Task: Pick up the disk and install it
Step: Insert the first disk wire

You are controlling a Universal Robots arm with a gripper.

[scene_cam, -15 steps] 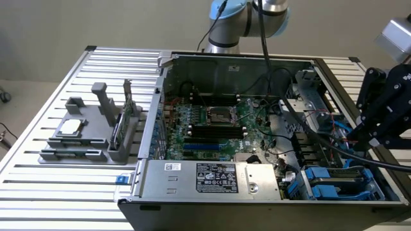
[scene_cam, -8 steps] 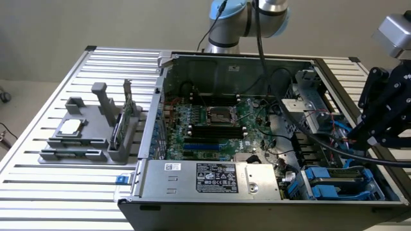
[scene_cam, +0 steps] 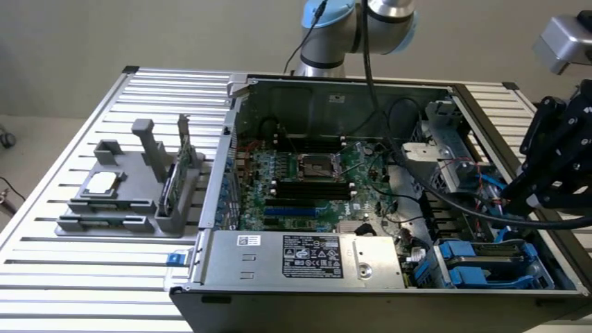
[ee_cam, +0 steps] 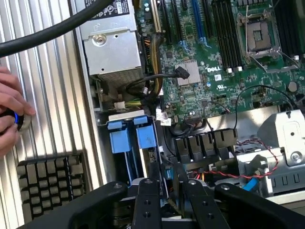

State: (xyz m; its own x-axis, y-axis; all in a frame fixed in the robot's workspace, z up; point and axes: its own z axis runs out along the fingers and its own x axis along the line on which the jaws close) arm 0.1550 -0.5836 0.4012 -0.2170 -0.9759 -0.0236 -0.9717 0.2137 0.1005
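- Fingers (ee_cam: 147, 205) stand a little apart, and cables show through the gap between them, so they grip nothing. They hang over the drive corner of the computer case (scene_cam: 242, 139), and I judge the gap is set to suit the part they are meant to take.
- At the exterior view's left, a grey holder (scene_cam: 111, 220) sits on the slatted metal surface (scene_cam: 55, 277). It carries a small square chip (scene_cam: 102, 182) lying flat and a green card (scene_cam: 171, 184) standing on edge. The slots probably fix each part in a known pose that is easy to reach.
- In the wrist view, a person's hand (ee_cam: 9, 114) beside the case holds a small button (ee_cam: 20, 120) with a blue ring. It is likely a control for the run.
- In the middle of the exterior view, the case lies on its side with the panel off. That leaves the board (scene_cam: 306, 173) facing up, where it can be reached from above. A silver power box (scene_cam: 306, 257) runs along the near edge.
- At the lower right of the exterior view, the disk (scene_cam: 472, 267) sits in the drive bay, apart from the fingers. Its blue frame (ee_cam: 131, 138) shows plainly. The metal body is mostly hidden, so I go by the frame.
- At the far right, the arm's black wrist (scene_cam: 555, 152) hangs above that corner. A thick black cable (scene_cam: 444, 201) drapes from it across the case.
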